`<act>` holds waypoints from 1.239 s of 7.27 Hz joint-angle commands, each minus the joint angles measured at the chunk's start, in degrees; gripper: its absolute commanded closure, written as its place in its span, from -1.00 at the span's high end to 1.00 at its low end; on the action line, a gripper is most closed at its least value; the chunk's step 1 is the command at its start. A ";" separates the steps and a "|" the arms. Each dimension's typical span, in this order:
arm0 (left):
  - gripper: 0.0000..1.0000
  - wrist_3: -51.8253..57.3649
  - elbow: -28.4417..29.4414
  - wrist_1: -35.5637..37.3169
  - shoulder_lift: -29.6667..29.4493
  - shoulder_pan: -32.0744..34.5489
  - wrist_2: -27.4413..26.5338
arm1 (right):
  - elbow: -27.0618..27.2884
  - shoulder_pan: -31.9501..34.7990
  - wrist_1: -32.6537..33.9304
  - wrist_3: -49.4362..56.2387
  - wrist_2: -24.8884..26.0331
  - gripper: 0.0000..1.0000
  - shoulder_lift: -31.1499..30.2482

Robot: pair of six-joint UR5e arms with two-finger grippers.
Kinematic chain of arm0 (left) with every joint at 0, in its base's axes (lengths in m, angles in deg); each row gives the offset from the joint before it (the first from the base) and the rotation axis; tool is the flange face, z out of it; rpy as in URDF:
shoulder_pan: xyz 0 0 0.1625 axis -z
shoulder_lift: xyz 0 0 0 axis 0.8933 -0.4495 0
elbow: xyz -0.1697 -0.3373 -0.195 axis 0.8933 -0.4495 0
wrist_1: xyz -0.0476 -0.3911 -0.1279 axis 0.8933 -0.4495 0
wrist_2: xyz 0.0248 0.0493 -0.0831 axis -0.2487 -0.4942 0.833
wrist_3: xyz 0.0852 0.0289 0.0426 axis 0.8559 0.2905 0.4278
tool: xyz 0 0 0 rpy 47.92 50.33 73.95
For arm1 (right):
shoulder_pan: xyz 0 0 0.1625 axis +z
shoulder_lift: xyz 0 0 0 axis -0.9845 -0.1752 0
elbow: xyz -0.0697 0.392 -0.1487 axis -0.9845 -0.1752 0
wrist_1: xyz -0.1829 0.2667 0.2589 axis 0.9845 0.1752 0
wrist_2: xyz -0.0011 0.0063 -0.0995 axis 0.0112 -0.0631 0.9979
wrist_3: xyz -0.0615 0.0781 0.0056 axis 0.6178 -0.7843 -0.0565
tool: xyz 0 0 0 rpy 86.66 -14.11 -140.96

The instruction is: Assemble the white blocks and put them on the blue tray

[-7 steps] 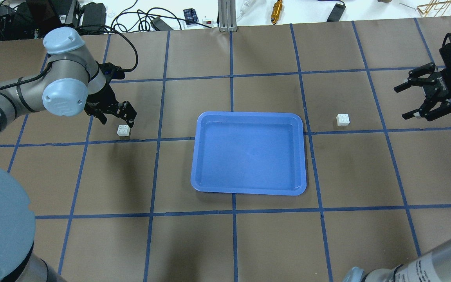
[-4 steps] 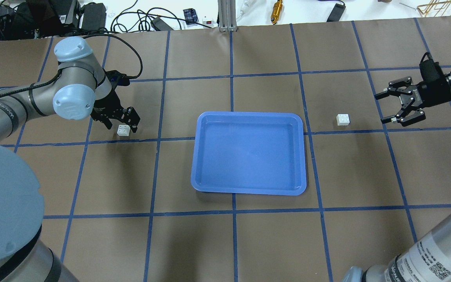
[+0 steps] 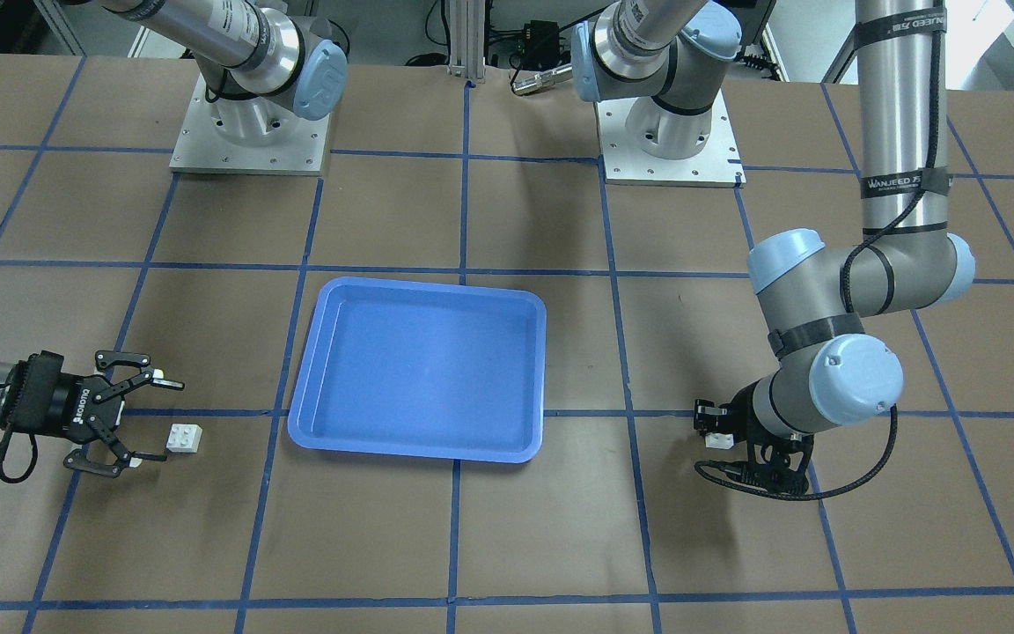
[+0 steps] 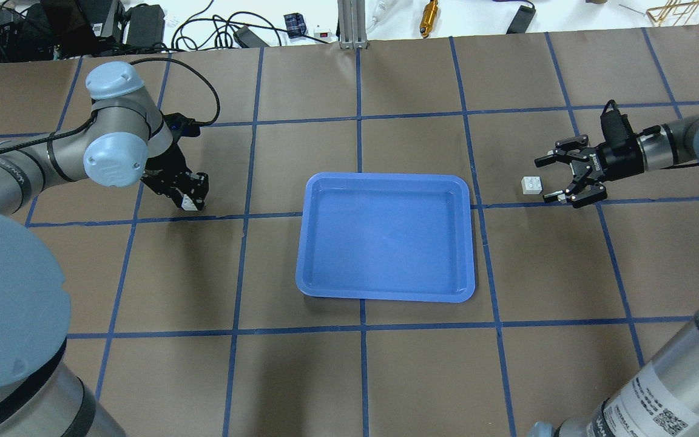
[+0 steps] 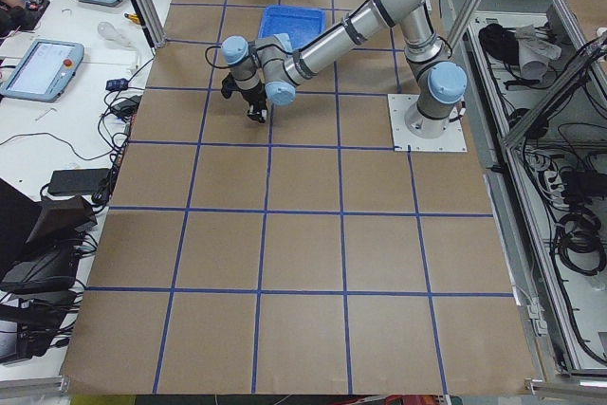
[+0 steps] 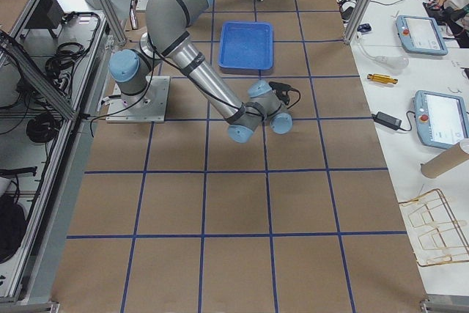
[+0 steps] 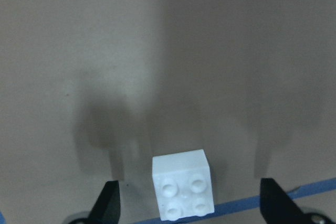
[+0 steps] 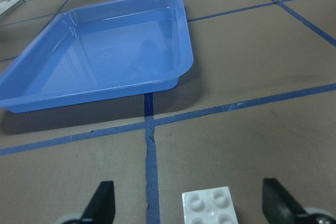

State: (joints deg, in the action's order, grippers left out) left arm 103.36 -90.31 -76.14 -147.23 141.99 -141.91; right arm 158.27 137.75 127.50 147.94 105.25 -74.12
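Note:
One white block [image 4: 189, 204] sits left of the blue tray [image 4: 386, 177]. My left gripper [image 4: 190, 195] is down over it, open, and partly hides it. In the left wrist view the block [image 7: 184, 184] lies between the two fingers [image 7: 108, 203], apart from both. The other white block [image 4: 531, 184] sits right of the tray. My right gripper [image 4: 542, 179] is open and level with it, its fingertips at the block's sides. In the right wrist view this block [image 8: 212, 207] is at the bottom edge, with the tray [image 8: 121, 51] beyond. The tray holds nothing.
Brown paper with a blue tape grid covers the table. Cables, a power brick [image 4: 143, 21] and a brass tool [image 4: 427, 17] lie beyond the far edge. The arm base plates [image 3: 247, 132] stand at the robot side.
My left gripper has come down around its block. My right arm has swung in towards the tray, bringing the open gripper up to the other block. Neither block has moved.

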 commanded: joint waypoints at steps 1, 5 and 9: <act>-1.00 -0.34 0.32 -0.12 1.34 -0.31 -0.15 | 0.81 0.61 5.82 -0.16 0.17 0.98 0.20; -1.00 -9.19 10.32 -13.87 5.55 3.62 0.46 | 0.99 0.70 7.43 0.46 0.52 0.68 1.61; -1.00 -24.65 10.70 -14.53 7.94 18.46 1.17 | 0.81 0.61 8.65 0.19 1.75 -0.77 1.00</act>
State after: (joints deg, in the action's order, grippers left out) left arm 83.52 -79.62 -90.63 -139.58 155.00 -141.06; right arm 159.16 138.36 135.53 148.01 106.87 -72.95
